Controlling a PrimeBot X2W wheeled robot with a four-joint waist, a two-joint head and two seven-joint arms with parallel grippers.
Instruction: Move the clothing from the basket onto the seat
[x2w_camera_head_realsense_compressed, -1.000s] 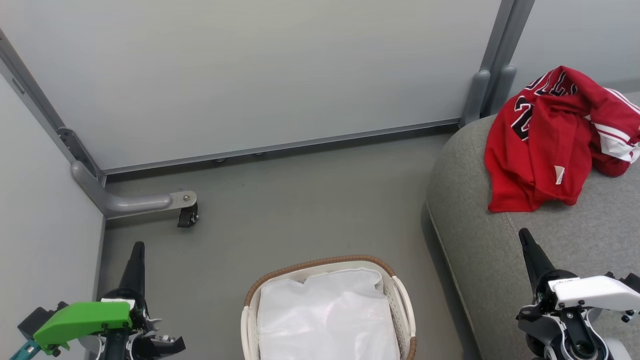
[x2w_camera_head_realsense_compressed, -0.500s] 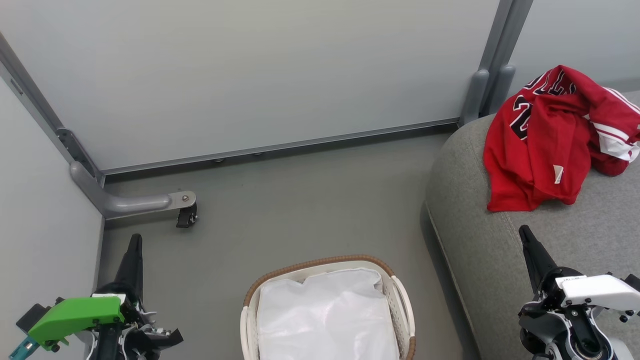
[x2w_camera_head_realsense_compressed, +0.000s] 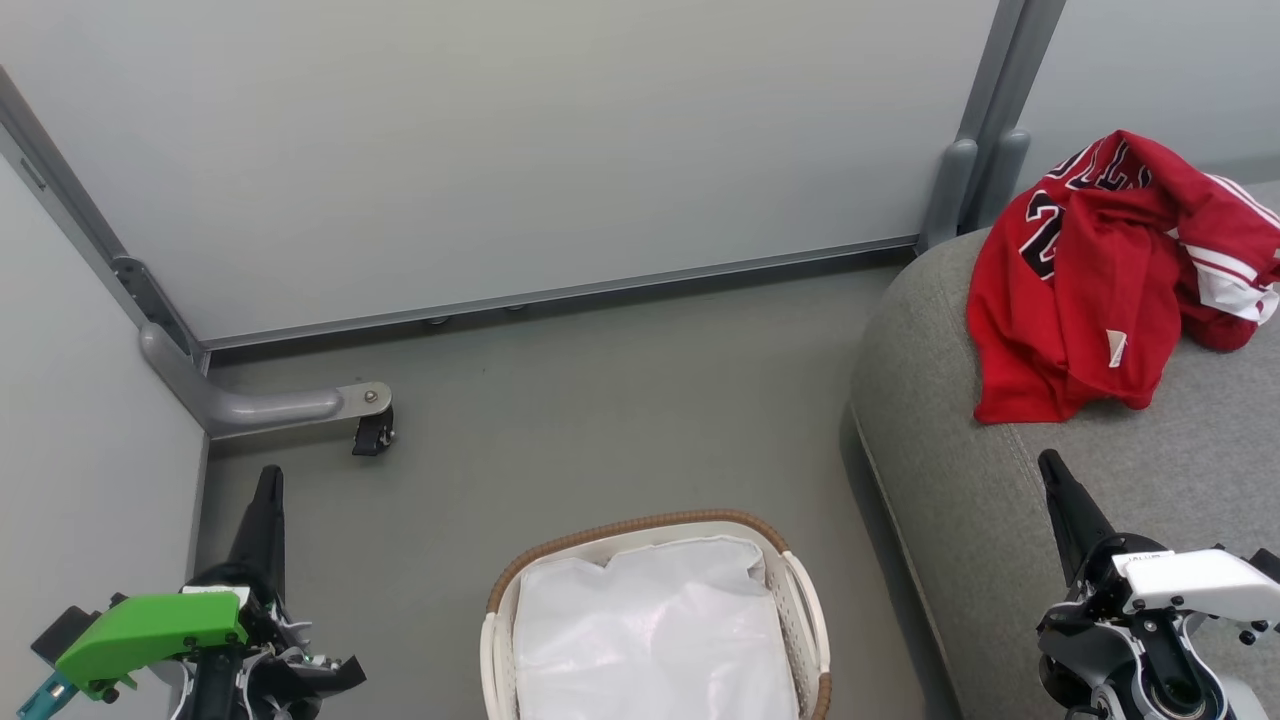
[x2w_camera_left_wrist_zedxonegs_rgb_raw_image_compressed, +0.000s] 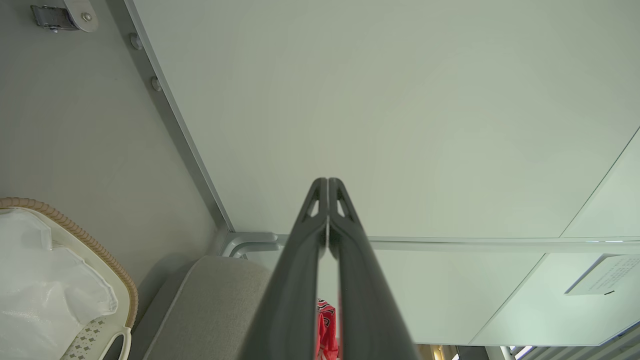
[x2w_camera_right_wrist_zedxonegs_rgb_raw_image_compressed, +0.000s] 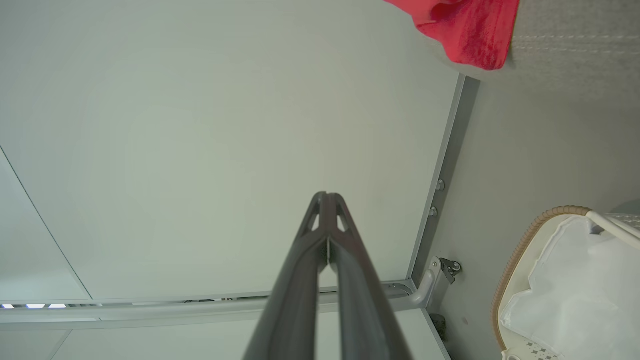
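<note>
The red clothing (x2w_camera_head_realsense_compressed: 1100, 270) lies bunched on the grey seat (x2w_camera_head_realsense_compressed: 960, 480) at the right, the jersey's black-and-white number showing beside a piece with white trim. A red corner of the clothing (x2w_camera_right_wrist_zedxonegs_rgb_raw_image_compressed: 465, 30) hangs over the seat (x2w_camera_right_wrist_zedxonegs_rgb_raw_image_compressed: 575, 45) in the right wrist view, and a sliver of clothing (x2w_camera_left_wrist_zedxonegs_rgb_raw_image_compressed: 326, 330) peeks between the left fingers. The white basket (x2w_camera_head_realsense_compressed: 655, 530) with its brown rim stands on the floor at bottom centre, holding a white liner (x2w_camera_head_realsense_compressed: 650, 630). My left gripper (x2w_camera_head_realsense_compressed: 268, 480) is shut and empty at lower left. My right gripper (x2w_camera_head_realsense_compressed: 1047, 465) is shut and empty over the seat's front.
Grey partition panels (x2w_camera_head_realsense_compressed: 500, 150) wall the back and left. A metal foot with a black caster (x2w_camera_head_realsense_compressed: 372, 432) juts onto the floor at the left. A grey post (x2w_camera_head_realsense_compressed: 985, 120) stands behind the seat. Bare grey floor (x2w_camera_head_realsense_compressed: 600, 400) lies between basket and panels.
My left gripper has drifted slightly up and left in the head view. My right gripper has barely shifted. The clothing, basket and seat are where they were.
</note>
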